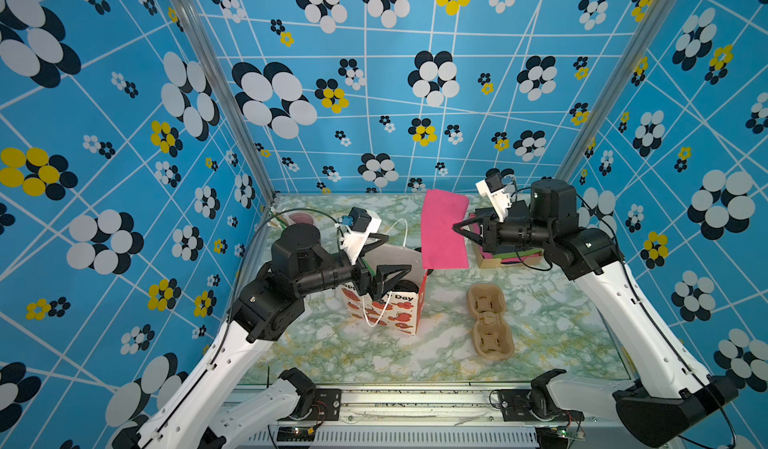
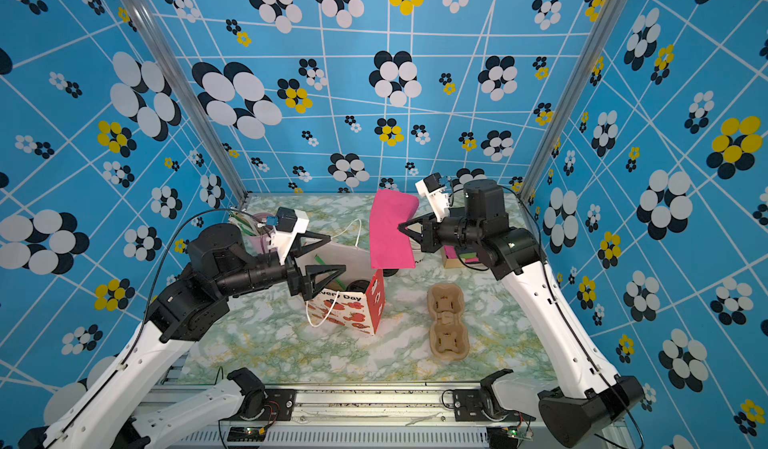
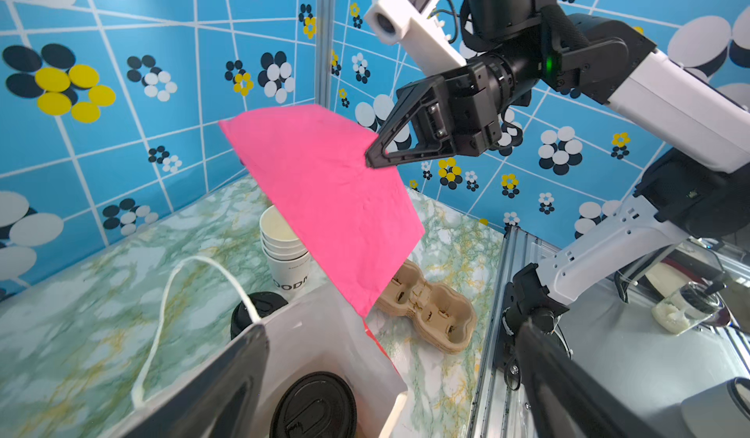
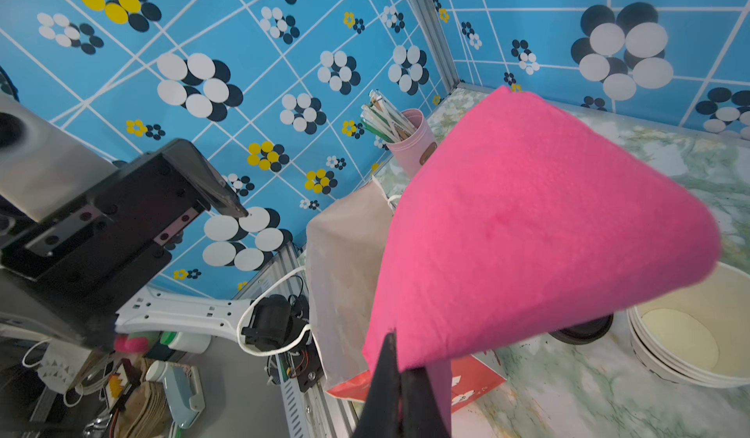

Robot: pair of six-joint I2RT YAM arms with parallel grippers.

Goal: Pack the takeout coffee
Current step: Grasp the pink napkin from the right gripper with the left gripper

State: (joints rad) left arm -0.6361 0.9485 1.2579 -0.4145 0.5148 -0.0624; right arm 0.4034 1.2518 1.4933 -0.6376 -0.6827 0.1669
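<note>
One takeout coffee [image 3: 314,407] in bag [image 1: 390,314], likely light and crushable, grip below lid; left gripper [image 1: 399,253] spread wide, right gripper [image 1: 454,226] pinching napkin [image 1: 442,230].

The left arm [image 1: 216,368] and right arm [image 1: 631,322] have white shells, black joints, black cables, triangular black jaws.

Both top views are looking down from high above the near edge onto the green-veined marble tabletop [image 1: 374,355]. The left wrist camera is facing the right gripper [image 3: 370,160] nearby; the right wrist camera is hugging the bright pink paper napkin [image 4: 527,233], which all views are sharing.
</note>
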